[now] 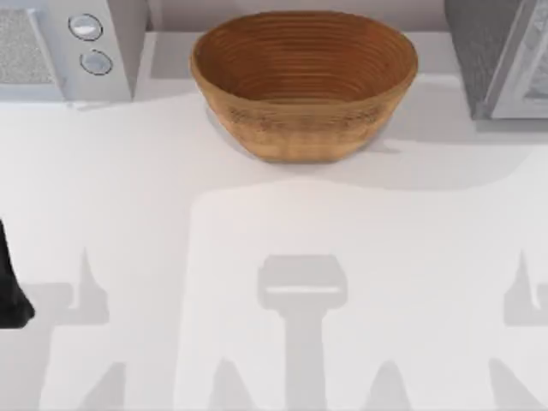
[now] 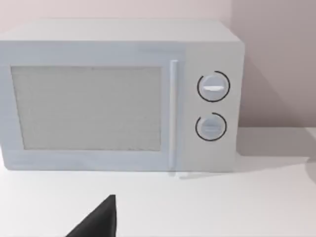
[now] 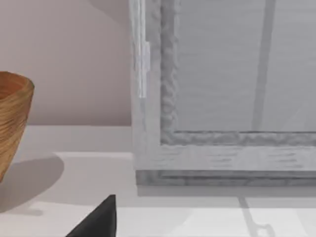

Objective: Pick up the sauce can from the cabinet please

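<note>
The sauce can is out of view. The grey cabinet [image 1: 501, 56] stands at the table's back right corner. In the right wrist view its framed front panel [image 3: 222, 98] is close ahead, and what lies behind it is hidden. A dark part of my left gripper [image 1: 10, 295] sits at the table's left edge, and its dark tip [image 2: 98, 222] points toward the microwave. My right gripper's dark tip [image 3: 98, 222] sits low above the table in front of the cabinet.
A brown woven basket [image 1: 304, 81] stands at the back middle, and its side [image 3: 12, 123] is seen left of the cabinet. A white microwave [image 1: 68, 47] with two dials [image 2: 212, 106] occupies the back left. The white table [image 1: 274, 231] spreads in front.
</note>
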You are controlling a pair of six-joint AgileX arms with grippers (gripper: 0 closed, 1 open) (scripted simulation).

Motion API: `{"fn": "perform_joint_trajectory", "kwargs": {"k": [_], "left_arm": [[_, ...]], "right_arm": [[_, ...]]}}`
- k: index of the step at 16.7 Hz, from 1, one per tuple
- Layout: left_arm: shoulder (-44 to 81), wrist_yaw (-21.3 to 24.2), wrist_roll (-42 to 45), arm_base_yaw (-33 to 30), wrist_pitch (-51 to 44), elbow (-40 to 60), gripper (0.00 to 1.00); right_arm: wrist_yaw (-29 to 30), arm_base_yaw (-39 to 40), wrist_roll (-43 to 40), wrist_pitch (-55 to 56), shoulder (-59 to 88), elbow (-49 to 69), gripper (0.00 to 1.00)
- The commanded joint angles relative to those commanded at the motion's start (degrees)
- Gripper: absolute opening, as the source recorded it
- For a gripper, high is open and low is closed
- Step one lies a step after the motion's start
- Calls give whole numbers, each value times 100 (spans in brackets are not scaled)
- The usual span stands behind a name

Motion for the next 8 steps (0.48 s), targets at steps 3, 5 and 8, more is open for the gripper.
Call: {"fn": "perform_joint_trajectory", "kwargs": {"k": [3, 5, 8], "left_arm": [[0, 0, 0, 0, 0, 0, 100], [0, 0, 0, 0, 0, 0, 100], [0, 0, 0, 0, 0, 0, 100]], "right_arm": [[8, 10, 2, -13, 55, 62, 100], [47, 53, 9, -86, 324, 365, 100], [158, 162, 19, -312, 1078, 1267, 100]]}}
